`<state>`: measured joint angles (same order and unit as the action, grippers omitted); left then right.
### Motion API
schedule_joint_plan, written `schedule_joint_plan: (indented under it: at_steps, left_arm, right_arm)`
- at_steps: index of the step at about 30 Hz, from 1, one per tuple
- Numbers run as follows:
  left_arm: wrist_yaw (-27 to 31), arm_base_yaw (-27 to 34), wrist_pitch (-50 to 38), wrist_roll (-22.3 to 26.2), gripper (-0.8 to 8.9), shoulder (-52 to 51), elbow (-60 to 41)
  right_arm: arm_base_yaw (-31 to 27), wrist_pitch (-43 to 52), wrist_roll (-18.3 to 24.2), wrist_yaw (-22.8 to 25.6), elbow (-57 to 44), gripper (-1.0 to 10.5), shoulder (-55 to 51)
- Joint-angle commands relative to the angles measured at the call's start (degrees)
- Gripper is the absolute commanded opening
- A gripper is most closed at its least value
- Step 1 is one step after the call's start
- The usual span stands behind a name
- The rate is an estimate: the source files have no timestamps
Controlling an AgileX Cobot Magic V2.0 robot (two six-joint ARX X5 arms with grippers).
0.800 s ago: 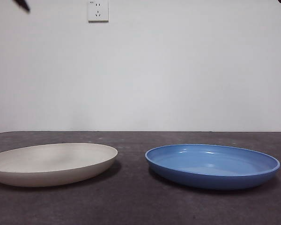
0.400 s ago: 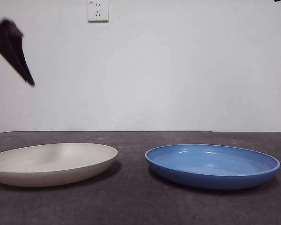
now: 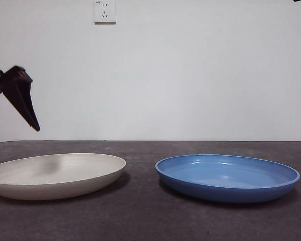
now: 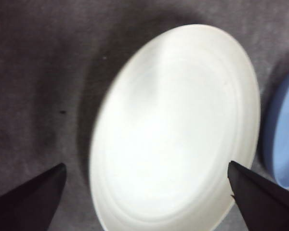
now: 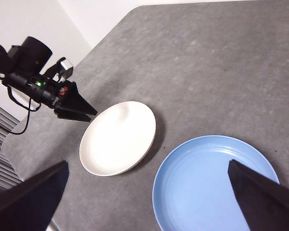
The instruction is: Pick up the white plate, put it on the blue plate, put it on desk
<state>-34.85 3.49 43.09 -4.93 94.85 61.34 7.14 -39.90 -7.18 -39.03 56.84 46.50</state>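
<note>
Hovering above the white plate (image 3: 55,174), the left gripper (image 4: 145,195) has its fingers (image 3: 24,103) spread wide and released, gripping nothing; the left wrist view looks down at the plate lying between the two dark tips, apart from both. In the front view that gripper comes in from the left edge as a dark wedge, tip pointing down toward the plate's far left side, well clear of the rim. White plate sits flat on the bench (image 3: 140,221), left side, right way up. Blue plate (image 3: 227,176) sits flat just beside it on the right, a strip of bare bench between them, not touching. Right wrist view shows both plates from high up, the left arm's gripper by the white plate's edge, maybe slightly over the rim, hard to say from this angle. Right gripper (image 5: 145,198) is up high and away from both plates, fingers released and wide apart, empty; in the front view it shows only as a black tip at the top right corner. Wall socket (image 3: 105,11) on the white wall behind.
</note>
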Motion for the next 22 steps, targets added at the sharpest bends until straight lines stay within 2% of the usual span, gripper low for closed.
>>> schedule_joint_plan:
  at_steps: [1, 11, 16, 22]
  left_arm:
    - [0.46, 0.02, -0.68, 1.25, 5.82, 2.08, 1.11]
    - [0.46, -0.5, -0.7, 1.25, 5.79, 4.46, 1.11]
    - [0.63, -0.5, -0.7, 1.25, 4.56, 4.55, 1.11]
    - [2.14, -0.5, -0.57, 0.98, 3.98, 5.31, 1.11]
  right_arm:
    - [0.28, 0.39, 0.39, -0.13, 1.03, 7.0, 0.22]
    - [0.28, 0.42, 0.46, 0.04, 1.03, 7.0, 0.22]
    - [0.28, 0.42, 0.5, 0.04, 1.03, 7.0, 0.22]
    - [0.28, 0.42, 0.55, 0.04, 1.03, 7.0, 0.22]
